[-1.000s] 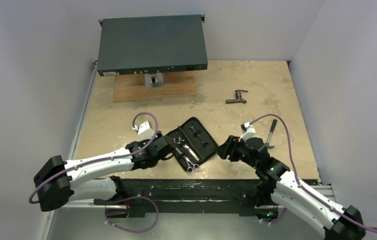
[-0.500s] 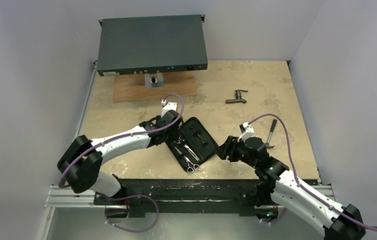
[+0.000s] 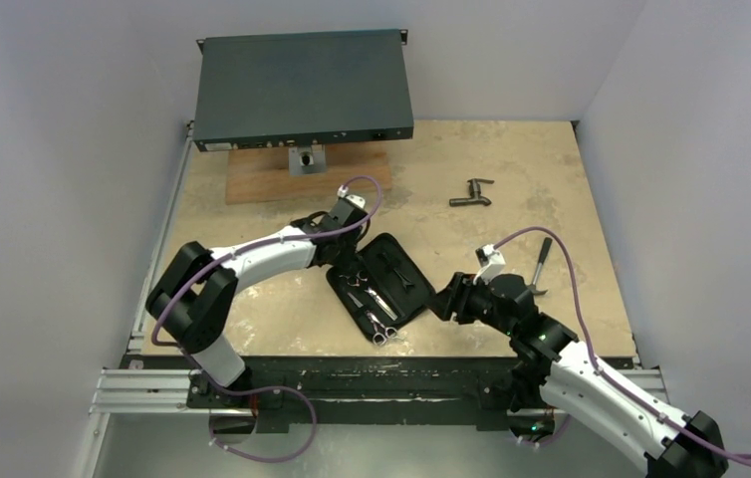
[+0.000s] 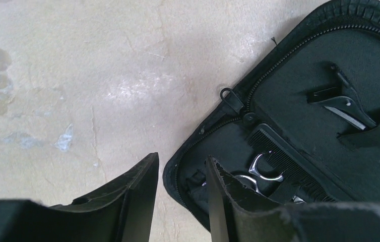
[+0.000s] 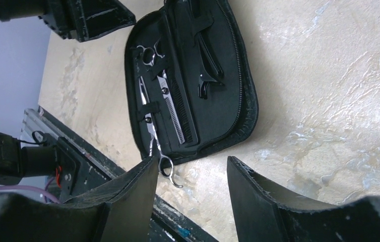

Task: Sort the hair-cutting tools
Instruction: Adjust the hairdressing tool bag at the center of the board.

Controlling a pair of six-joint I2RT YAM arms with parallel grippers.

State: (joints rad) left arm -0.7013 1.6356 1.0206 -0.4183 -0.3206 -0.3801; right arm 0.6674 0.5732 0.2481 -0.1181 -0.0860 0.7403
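An open black zip case [image 3: 419,296] lies mid-table. Its left half holds silver scissors [image 3: 364,291] and a black comb [image 5: 178,111]. A second scissor handle [image 5: 170,174] pokes over the near rim. A black clip [image 5: 205,70] sits in the right half. My left gripper [image 3: 340,251] is at the case's far-left corner. In the left wrist view its jaws [image 4: 182,159] stand open astride the case rim [image 4: 175,174], close to the scissor rings [image 4: 263,169]. My right gripper [image 3: 438,301] hovers open beside the case's right edge, with only table between its fingers [image 5: 192,161].
A small hammer [image 3: 541,264] lies right of my right gripper. A dark T-shaped fitting [image 3: 472,193] sits further back. A flat dark box [image 3: 302,88] rests on a wooden board [image 3: 282,179] at the back left. A metal rail [image 3: 372,383] runs along the near edge.
My left arm has swung from the case's near-left side up to its far-left corner, and its jaws have narrowed somewhat. The right arm has barely moved.
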